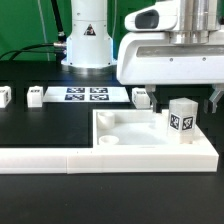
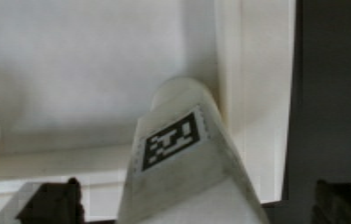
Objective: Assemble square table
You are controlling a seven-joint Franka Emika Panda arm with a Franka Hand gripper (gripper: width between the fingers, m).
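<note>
The white square tabletop (image 1: 130,135) lies tray-side up on the black table, at the exterior view's right. One white leg (image 1: 181,120) with a black-and-white tag stands upright in its near right corner. My gripper (image 1: 188,100) hangs right over that leg, open, with a finger on each side. In the wrist view the leg (image 2: 186,160) rises between my dark fingertips (image 2: 56,203), with a gap on both sides. My gripper (image 2: 198,208) touches nothing. The tabletop's inner floor (image 2: 83,80) fills the wrist view behind the leg.
Three loose white legs lie behind the tabletop: two at the exterior view's left (image 1: 4,96) (image 1: 36,97) and one beside my gripper (image 1: 142,98). The marker board (image 1: 85,95) lies before the robot base. The long white L-shaped barrier (image 1: 50,156) borders the tabletop's front.
</note>
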